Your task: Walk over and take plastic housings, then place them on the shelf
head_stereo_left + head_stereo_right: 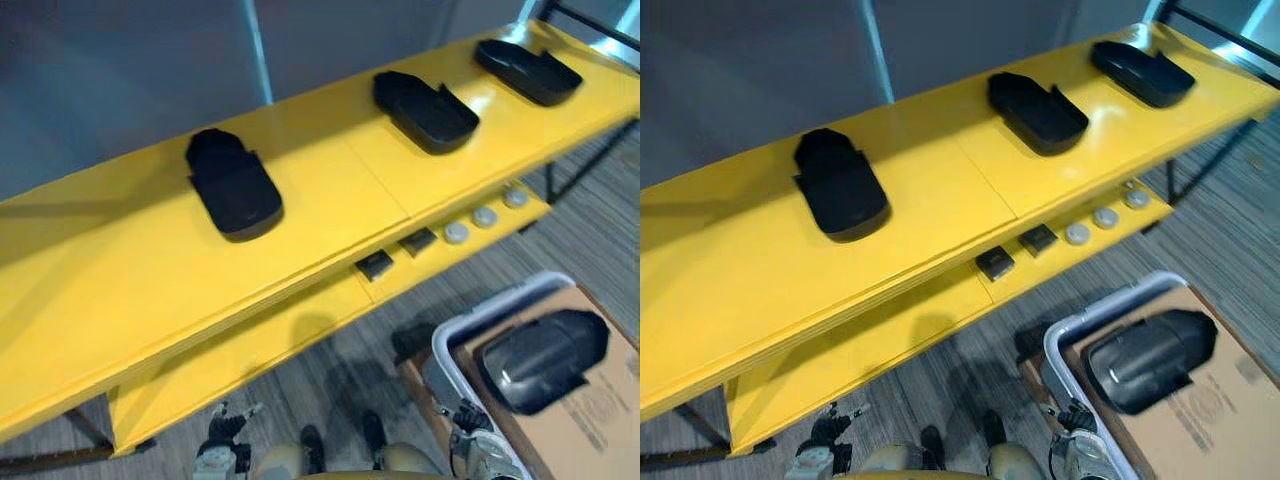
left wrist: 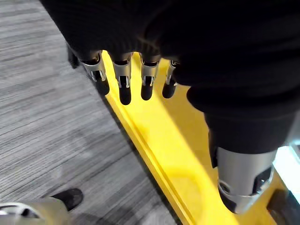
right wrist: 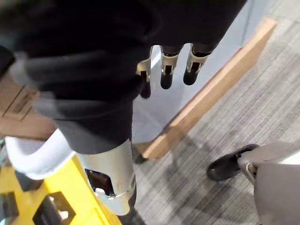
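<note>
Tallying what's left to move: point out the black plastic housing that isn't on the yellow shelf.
The black plastic housing lying on brown cardboard edged by a white bin rim, at the robot's right. The other three sit on the yellow shelf.

Matt black plastic housings [image 1: 234,186], glossy smooth yellow shelf [image 1: 340,180], plain brown cardboard sheet [image 1: 585,440]

We see a white rounded plastic bin [image 1: 490,311] on grey striped flooring [image 1: 590,220]; beyond it lie two small dark square blocks [image 1: 374,264] and three round silver discs [image 1: 485,216].
</note>
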Tool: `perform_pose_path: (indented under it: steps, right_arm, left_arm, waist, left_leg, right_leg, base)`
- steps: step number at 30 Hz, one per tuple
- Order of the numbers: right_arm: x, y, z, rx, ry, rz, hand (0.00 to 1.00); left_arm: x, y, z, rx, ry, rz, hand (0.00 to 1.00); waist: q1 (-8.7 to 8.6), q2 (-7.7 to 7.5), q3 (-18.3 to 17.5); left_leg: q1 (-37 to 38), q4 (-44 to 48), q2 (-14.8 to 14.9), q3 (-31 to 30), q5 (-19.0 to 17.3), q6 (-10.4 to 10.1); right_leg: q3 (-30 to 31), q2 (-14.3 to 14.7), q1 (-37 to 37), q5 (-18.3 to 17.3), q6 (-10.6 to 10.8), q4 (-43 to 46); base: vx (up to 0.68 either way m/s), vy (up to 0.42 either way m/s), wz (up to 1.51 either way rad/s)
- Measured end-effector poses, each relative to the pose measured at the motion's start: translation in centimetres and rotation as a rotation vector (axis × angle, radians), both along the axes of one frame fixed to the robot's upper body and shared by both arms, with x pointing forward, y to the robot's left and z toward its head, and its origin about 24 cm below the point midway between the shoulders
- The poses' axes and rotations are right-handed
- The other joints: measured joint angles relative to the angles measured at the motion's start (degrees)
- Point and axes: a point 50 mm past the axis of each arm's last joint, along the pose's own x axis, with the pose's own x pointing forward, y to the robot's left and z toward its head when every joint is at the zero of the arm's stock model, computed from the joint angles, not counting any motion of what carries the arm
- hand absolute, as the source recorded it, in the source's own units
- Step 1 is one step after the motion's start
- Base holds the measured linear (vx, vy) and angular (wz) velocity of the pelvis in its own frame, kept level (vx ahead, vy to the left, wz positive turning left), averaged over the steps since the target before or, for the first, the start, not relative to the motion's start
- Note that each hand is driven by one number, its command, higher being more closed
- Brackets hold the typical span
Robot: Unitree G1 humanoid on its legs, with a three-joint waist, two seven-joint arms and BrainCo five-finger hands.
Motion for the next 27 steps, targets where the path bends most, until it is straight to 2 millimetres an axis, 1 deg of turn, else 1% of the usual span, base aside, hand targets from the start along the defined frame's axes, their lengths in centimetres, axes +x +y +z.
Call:
perform_pose_path:
  steps: [1, 2, 3, 4, 5, 6, 7, 8, 9, 10, 11, 12, 13, 14, 16, 17, 18, 20, 21, 22, 23, 24, 25, 26, 27]
  right_arm:
    - [-0.1, 0.2, -0.1, 0.004, 0.005, 0.009, 0.0]
    - [-0.1, 0.3, -0.1, 0.001, 0.008, 0.022, 0.0]
    - [0.0, 0.4, -0.1, -0.001, 0.009, 0.036, 0.0]
    - [-0.1, 0.4, -0.2, -0.001, 0.012, 0.036, 0.0]
    - [-0.2, 0.4, -0.2, -0.001, 0.016, 0.036, 0.0]
    - [-0.4, 0.4, -0.3, -0.002, 0.02, 0.034, 0.0]
    - [-0.8, 0.1, -0.4, -0.007, 0.028, 0.032, 0.0]
    - [-1.0, -0.1, -0.4, -0.013, 0.032, 0.03, 0.0]
    - [-0.9, -0.2, -0.3, -0.016, 0.031, 0.031, 0.0]
    - [-0.7, -0.6, -0.2, -0.028, 0.031, 0.031, 0.0]
    - [-0.8, -1.0, -0.2, -0.034, 0.038, 0.028, 0.0]
    - [-1.0, -1.2, -0.2, -0.038, 0.048, 0.023, 0.0]
    - [-1.2, -1.4, -0.2, -0.04, 0.048, 0.015, 0.0]
    - [-1.5, -1.6, -0.3, -0.042, 0.052, 0.002, 0.0]
    - [-2.6, -1.9, -0.6, -0.038, 0.071, -0.028, 0.0]
    - [-2.6, -1.8, -0.6, -0.035, 0.071, -0.029, 0.0]
    - [-2.6, -1.7, -0.6, -0.033, 0.068, -0.029, 0.0]
    - [-2.5, -1.7, -0.5, -0.033, 0.058, -0.03, 0.0]
    - [-2.7, -1.8, -0.6, -0.033, 0.06, -0.037, 0.0]
    - [-3.1, -1.9, -0.6, -0.032, 0.062, -0.05, 0.0]
    - [-3.4, -2.1, -0.7, -0.034, 0.068, -0.059, 0.0]
    - [-3.8, -2.3, -0.7, -0.028, 0.072, -0.081, 0.0]
    - [-4.0, -2.5, -0.8, -0.027, 0.075, -0.101, 0.0]
    - [-4.2, -2.8, -0.7, -0.024, 0.073, -0.134, 0.0]
    - [-4.4, -3.0, -0.8, -0.03, 0.078, -0.151, 0.0]
  left_arm:
    - [0.2, 0.0, 0.1, 0.0, -0.006, 0.001, 0.0]
    - [0.1, 0.0, 0.1, -0.002, -0.007, 0.002, 0.0]
    - [0.0, -0.1, 0.0, -0.009, -0.003, 0.011, 0.0]
    - [-0.2, -0.2, -0.1, -0.012, 0.001, 0.012, 0.0]
    - [-0.6, -0.2, -0.3, -0.014, 0.012, 0.015, 0.0]
    - [-1.1, -0.2, -0.5, -0.014, 0.025, 0.018, 0.0]
    - [-1.3, -0.2, -0.6, -0.014, 0.03, 0.019, 0.0]
    - [-1.5, -0.1, -0.7, -0.014, 0.036, 0.02, 0.0]
    - [-1.7, -0.1, -0.7, -0.013, 0.041, 0.02, 0.0]
    - [-1.9, -0.4, -0.9, -0.021, 0.051, 0.02, 0.0]
    - [-1.8, -0.7, -0.9, -0.028, 0.051, 0.011, 0.0]
    - [-2.2, -0.9, -1.1, -0.032, 0.061, 0.014, 0.0]
    - [-2.6, -0.9, -1.3, -0.032, 0.075, 0.01, 0.0]
    - [-2.1, -1.2, -1.2, -0.032, 0.069, -0.011, 0.0]
    - [-1.5, -1.6, -1.0, -0.035, 0.055, -0.028, 0.0]
    - [-1.6, -1.6, -1.0, -0.034, 0.058, -0.028, 0.0]
    - [-1.6, -1.6, -1.0, -0.034, 0.06, -0.028, 0.0]
    - [-1.7, -1.7, -1.1, -0.038, 0.066, -0.032, 0.0]
    - [-1.9, -1.9, -1.2, -0.043, 0.077, -0.039, 0.0]
    - [-2.0, -2.1, -1.3, -0.051, 0.082, -0.05, 0.0]
    - [-2.2, -2.3, -1.4, -0.058, 0.088, -0.057, 0.0]
    - [-2.5, -3.1, -1.7, -0.077, 0.1, -0.071, 0.0]
    - [-2.5, -3.4, -1.7, -0.085, 0.1, -0.071, 0.0]
    - [-2.8, -3.7, -1.9, -0.096, 0.109, -0.07, 0.0]
    - [-3.1, -3.8, -2.0, -0.099, 0.119, -0.068, 0.0]
  waist:
    - [0.12, 0.09, 0.0]
    - [0.43, 0.45, 0.2]
    - [1.13, 1.26, 0.7]
    - [1.22, 1.78, 0.8]
    - [1.32, 2.55, 0.7]
    - [1.2, 3.12, 0.3]
    - [1.35, 3.15, 0.1]
    - [1.53, 2.74, -0.2]
    - [1.61, 2.35, -0.4]
    - [1.8, 2.6, -0.7]
    - [1.57, 2.68, -0.9]
    - [2.1, 2.74, -1.4]
    - [2.6, 2.4, -1.9]
    - [2.41, 2.26, -2.0]
    - [1.89, 2.26, -2.1]
    - [1.07, 2.29, -2.1]
    - [1.05, 2.29, -2.1]
    - [1.24, 2.29, -2.1]
    - [1.19, 2.45, -2.0]
    - [1.25, 2.73, -1.9]
    - [1.23, 3.16, -2.0]
    - [0.93, 3.65, -2.1]
    - [0.97, 4.01, -2.1]
    - [1.02, 4.49, -1.9]
    - [1.03, 4.51, -1.9]
  left_leg:
    - [-0.2, 1.0, 1.2, 2.8, -0.7, 1.1]
    - [0.1, 1.2, 1.9, 4.1, -1.0, 1.7]
    - [1.8, 0.5, 3.1, 7.2, -1.1, 1.8]
    - [2.3, 0.4, 3.9, 8.1, -1.1, 1.8]
    - [3.1, 0.3, 4.9, 9.5, -1.0, 1.7]
    - [3.4, 0.2, 5.5, 10.6, -0.8, 1.4]
    - [3.7, 0.1, 6.0, 12.5, -0.7, 1.2]
    - [3.6, 0.2, 6.1, 14.3, -0.6, 0.6]
    - [3.2, 0.5, 5.9, 14.8, -0.7, -0.1]
    - [1.7, 1.9, 5.8, 14.4, -0.5, -1.3]
    - [1.2, 1.6, 5.1, 10.0, 0.6, -2.1]
    - [1.9, -0.1, 5.1, 6.9, 1.0, -2.2]
    - [2.7, -1.7, 5.0, 7.4, 1.6, -3.0]
    - [3.5, -2.3, 5.3, 7.9, 1.9, -3.6]
    - [4.8, -2.5, 5.9, 8.7, 2.2, -3.8]
    - [5.7, -1.9, 6.6, 8.8, 2.2, -3.8]
    - [5.9, -0.9, 7.1, 8.7, 2.1, -3.8]
    - [5.8, 3.8, 8.6, 8.7, 2.1, -3.9]
    - [5.7, 7.9, 9.7, 8.3, 2.0, -3.9]
    - [5.3, 11.4, 10.1, 6.9, 2.0, -3.9]
    - [3.7, 15.5, 10.5, 3.4, 2.3, -3.4]
    - [0.6, 16.1, 8.1, -5.5, -0.2, -5.0]
    - [0.3, 15.1, 6.9, -8.3, -0.6, -5.4]
    - [-0.6, 12.4, 4.0, -13.0, -0.7, -5.7]
    - [-1.2, 8.1, 1.2, -17.2, -0.5, -6.1]
  right_leg:
    - [-5.4, 0.0, -0.2, 0.3, -1.0, 0.3]
    - [-9.0, 0.1, -1.2, -1.0, -1.8, 2.7]
    - [-17.8, -0.2, -3.2, -6.0, -4.9, 12.1]
    - [-20.2, -0.2, -3.0, -8.0, -5.7, 14.7]
    - [-23.3, -0.5, -2.3, -10.4, -6.1, 18.1]
    - [-25.9, -1.3, -1.0, -12.6, -5.7, 20.0]
    - [-28.7, -3.0, 1.3, -15.2, -5.5, 21.0]
    - [-30.6, -4.6, 3.5, -17.0, -4.7, 19.6]
    - [-30.8, -5.5, 4.8, -17.3, -4.7, 17.7]
    - [-29.2, -5.0, 5.7, -17.0, -4.1, 12.5]
    - [-27.7, -4.1, 6.0, -15.5, -4.5, 10.0]
    - [-26.0, -3.1, 6.2, -14.2, -5.0, 8.8]
    - [-24.3, -2.4, 5.9, -13.0, -5.7, 8.4]
    - [-23.9, -2.0, 6.2, -12.9, -5.9, 8.3]
    - [-23.7, -1.6, 6.6, -12.9, -5.9, 8.3]
    - [-23.0, -1.2, 7.3, -13.0, -6.0, 8.6]
    - [-22.8, -1.1, 7.3, -13.1, -6.0, 8.9]
    - [-21.1, -1.1, 6.9, -14.2, -6.1, 11.2]
    - [-19.6, -1.1, 6.8, -15.4, -6.6, 13.3]
    - [-18.0, -1.0, 6.9, -16.2, -6.6, 14.7]
    - [-17.1, -0.9, 7.1, -17.2, -7.3, 16.0]
    - [-15.3, -1.0, 6.8, -17.9, -7.4, 17.0]
    - [-14.3, -1.1, 6.8, -18.2, -7.5, 17.1]
    - [-12.8, -1.5, 6.9, -18.5, -7.9, 17.2]
    - [-11.3, -2.2, 6.8, -18.7, -7.6, 17.3]
  base:
    - [-0.12, 0.111, -0.9]
    - [-0.15, 0.126, -1.06]
    - [-0.12, 0.098, -0.92]
    - [-0.11, 0.088, -1.02]
    - [-0.08, 0.033, -0.71]
    - [-0.08, 0.005, -0.86]
    - [-0.08, -0.041, -0.88]
    - [-0.06, -0.077, -0.81]
    - [-0.05, -0.117, -0.82]
    - [-0.02, -0.145, -0.66]
    - [0.01, -0.166, -0.91]
    - [0.06, -0.183, -0.99]
    - [0.09, -0.156, -0.94]
    - [0.09, -0.156, -0.55]
    - [0.05, -0.109, -0.23]
    - [0.04, -0.077, -0.32]
    - [0.04, -0.084, -0.54]
    - [0.01, -0.077, -0.63]
    - [0.01, -0.042, -0.62]
    - [0.0, -0.023, -0.61]
    - [0.03, 0.068, -0.6]
    - [0.04, 0.101, -0.54]
    - [0.05, 0.175, -0.66]
    - [0.03, 0.194, -0.63]
    - [0.03, 0.205, -0.61]
